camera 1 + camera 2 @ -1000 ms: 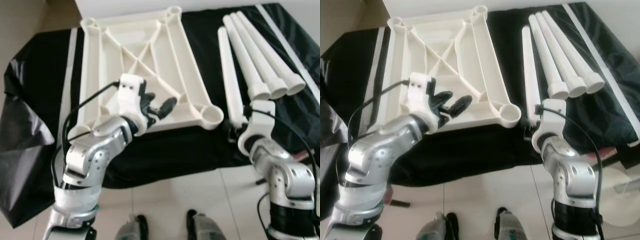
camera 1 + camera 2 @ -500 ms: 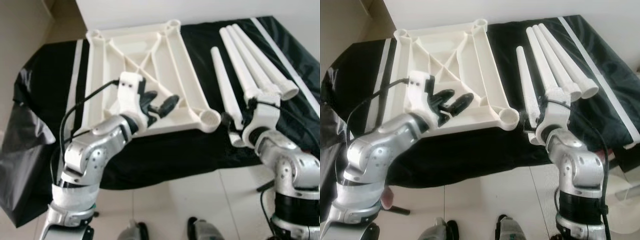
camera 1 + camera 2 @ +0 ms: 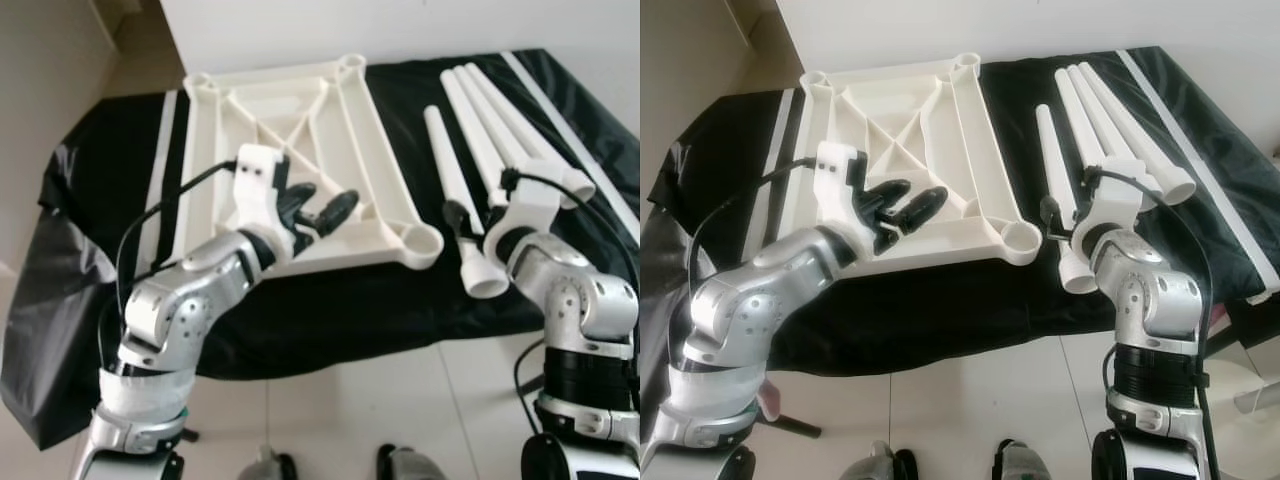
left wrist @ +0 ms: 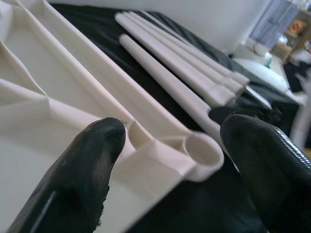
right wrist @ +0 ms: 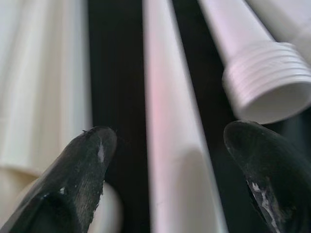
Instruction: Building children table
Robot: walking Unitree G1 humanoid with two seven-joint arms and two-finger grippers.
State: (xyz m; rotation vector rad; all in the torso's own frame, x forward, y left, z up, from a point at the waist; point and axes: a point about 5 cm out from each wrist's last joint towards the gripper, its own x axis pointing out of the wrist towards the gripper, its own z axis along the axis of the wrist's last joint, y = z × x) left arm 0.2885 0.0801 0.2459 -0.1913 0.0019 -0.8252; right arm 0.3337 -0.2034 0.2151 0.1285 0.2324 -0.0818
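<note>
- A white moulded-plastic tabletop (image 3: 300,160) lies underside up on a counter draped in black sheeting (image 3: 90,190); its ribs face up and a round leg socket (image 3: 422,238) sits at its corner toward 4 o'clock.
- Four long white tapered plastic table legs lie at about 2 o'clock from the tabletop. Three are bunched side by side (image 3: 510,125); the fourth, the separate leg (image 3: 455,195), lies just beside them and nearer the tabletop, its wide end toward the robot.
- The right pincer (image 5: 167,174) hangs over this separate leg, fingers spread wide on either side of the shaft and gripping nothing. A neighbouring leg's threaded end (image 5: 265,80) shows at 1 o'clock in the right wrist view.
- The left pincer (image 3: 318,208) hovers over the tabletop's near rib, also spread wide and empty, pointing toward the corner socket.
- The step in hand seems to be taking up the separate leg.
- To do it well, I would lower straight down so the fingers (image 5: 80,170) straddle the shaft evenly, then close near the thicker end, where the taper gives more to hold.
- The smooth, round plastic may roll or slip, so a centred, firm grip matters, and the fingers should stay off the neighbouring legs.
- The left pincer could steady the tabletop at 9 o'clock from the socket while the leg is brought over.
</note>
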